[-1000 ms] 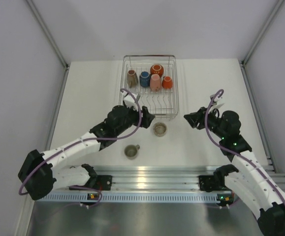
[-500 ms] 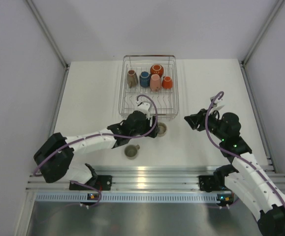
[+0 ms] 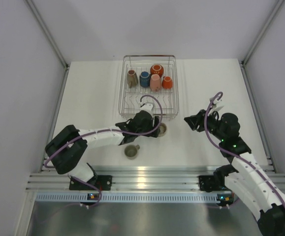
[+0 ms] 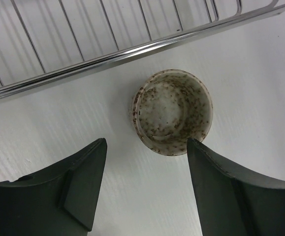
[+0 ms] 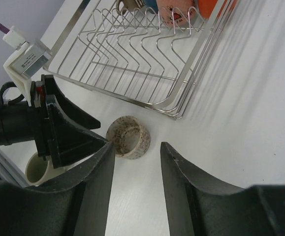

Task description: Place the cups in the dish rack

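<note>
Five cups stand in the far part of the dish rack (image 3: 149, 104), which sits by the middle of the tabletop's far edge: a beige-grey cup (image 3: 131, 78), a dark blue cup (image 3: 144, 78), a pink cup (image 3: 155, 83) and two orange cups (image 3: 156, 70). A speckled cup (image 4: 174, 110) rests mouth-up on the table just beside the rack's near rim, right ahead of the left gripper (image 4: 146, 145), whose fingers are spread wide. An olive cup (image 3: 131, 151) stands closer to the near edge. The right gripper (image 5: 137, 147) hovers towards the right edge, parted and holding nothing.

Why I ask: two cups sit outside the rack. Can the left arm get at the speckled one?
Probably yes: the left gripper, jaws open, hangs right by the speckled cup, nothing between; the dish rack lies beyond it.
</note>
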